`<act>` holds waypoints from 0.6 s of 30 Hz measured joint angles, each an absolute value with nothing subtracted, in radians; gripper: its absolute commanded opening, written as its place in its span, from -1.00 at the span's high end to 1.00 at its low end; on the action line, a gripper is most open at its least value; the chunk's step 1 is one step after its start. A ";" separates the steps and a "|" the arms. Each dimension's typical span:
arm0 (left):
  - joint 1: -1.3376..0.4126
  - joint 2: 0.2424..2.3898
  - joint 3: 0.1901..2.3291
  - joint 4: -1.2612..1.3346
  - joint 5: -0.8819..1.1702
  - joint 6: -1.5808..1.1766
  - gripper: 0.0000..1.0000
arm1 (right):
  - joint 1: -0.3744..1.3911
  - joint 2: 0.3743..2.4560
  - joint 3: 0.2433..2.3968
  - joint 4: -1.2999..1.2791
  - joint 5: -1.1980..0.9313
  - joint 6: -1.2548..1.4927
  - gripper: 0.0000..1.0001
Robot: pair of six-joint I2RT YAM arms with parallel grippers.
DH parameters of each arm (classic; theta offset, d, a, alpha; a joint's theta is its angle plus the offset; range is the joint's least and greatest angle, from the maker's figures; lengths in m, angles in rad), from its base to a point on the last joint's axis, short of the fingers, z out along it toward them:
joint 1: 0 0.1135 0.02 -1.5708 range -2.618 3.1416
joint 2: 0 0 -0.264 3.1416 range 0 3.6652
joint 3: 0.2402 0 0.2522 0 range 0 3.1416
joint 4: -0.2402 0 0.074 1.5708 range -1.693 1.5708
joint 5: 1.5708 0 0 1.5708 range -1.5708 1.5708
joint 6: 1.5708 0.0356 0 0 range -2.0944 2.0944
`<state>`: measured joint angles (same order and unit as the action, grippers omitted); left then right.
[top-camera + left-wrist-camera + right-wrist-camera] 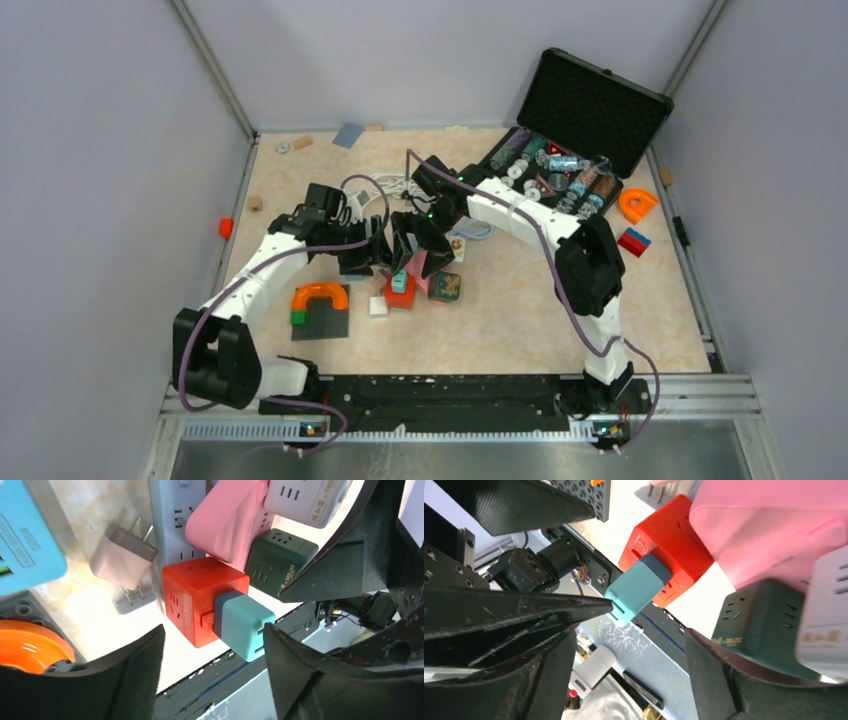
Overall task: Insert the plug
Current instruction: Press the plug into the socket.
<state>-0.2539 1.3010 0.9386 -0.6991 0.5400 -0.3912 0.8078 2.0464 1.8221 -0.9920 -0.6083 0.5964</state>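
Note:
A teal plug (244, 626) sits in the top of a red cube socket (200, 595), which rests on the table among other sockets. In the top view the plug (398, 283) and red cube (401, 297) lie between both grippers. My left gripper (214, 645) is open just in front of the pair, and its right fingertip (272, 632) is clear of the plug's outer face. My right gripper (629, 650) is open and empty, with the teal plug (634, 592) and red cube (669, 545) just beyond its tips.
A pink socket (227, 520), a dark green cube (277, 560), a white cube (305, 500) and a white power strip (172, 520) crowd the red cube. A loose pinkish plug (125, 555) lies to its left. An orange arch (320, 296) stands on a grey plate (322, 325). An open black case (575, 140) stands at the back right.

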 measured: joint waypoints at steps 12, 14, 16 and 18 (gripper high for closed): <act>-0.245 1.442 1.139 -0.598 0.587 -0.425 -0.47 | 0.649 1.854 1.716 -0.923 -0.640 0.586 -0.69; -0.239 1.488 1.142 -0.603 0.583 -0.421 -0.41 | 0.620 1.818 1.678 -0.928 -0.625 0.582 -0.69; -0.236 1.538 1.142 -0.611 0.575 -0.412 -0.36 | 0.593 1.797 1.641 -0.938 -0.611 0.572 -0.69; -0.234 1.588 1.142 -0.619 0.563 -0.397 -0.30 | 0.572 1.783 1.589 -0.944 -0.601 0.560 -0.69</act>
